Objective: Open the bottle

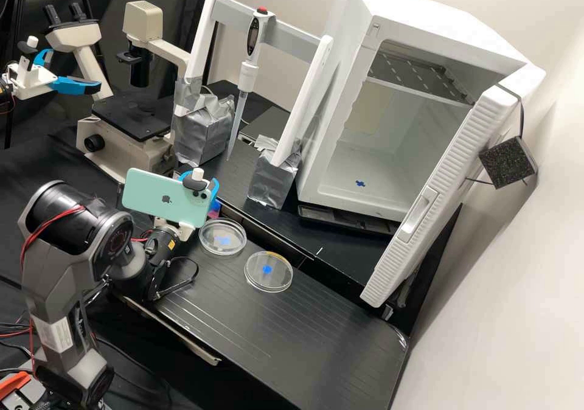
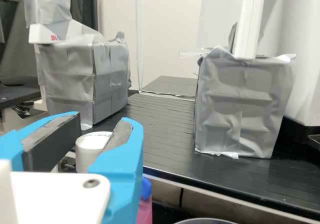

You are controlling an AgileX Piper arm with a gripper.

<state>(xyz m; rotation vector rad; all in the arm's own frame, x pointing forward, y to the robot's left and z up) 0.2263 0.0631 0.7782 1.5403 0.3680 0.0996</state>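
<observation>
Near a clear dish (image 1: 222,236), the hand (image 1: 200,182) is closed, a white cap (image 2: 91,151) between its fingers.

I see two clear, round petri dishes (image 1: 278,281) near each other, a cream-and-black microscope (image 1: 134,118), a slender white-and-grey pipette (image 1: 246,76) and an open, boxy white cabinet (image 1: 426,27).

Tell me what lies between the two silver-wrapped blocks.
Ridged black bench in the wrist view; in the high view, the pipette's clear tip also hangs between them.
</observation>
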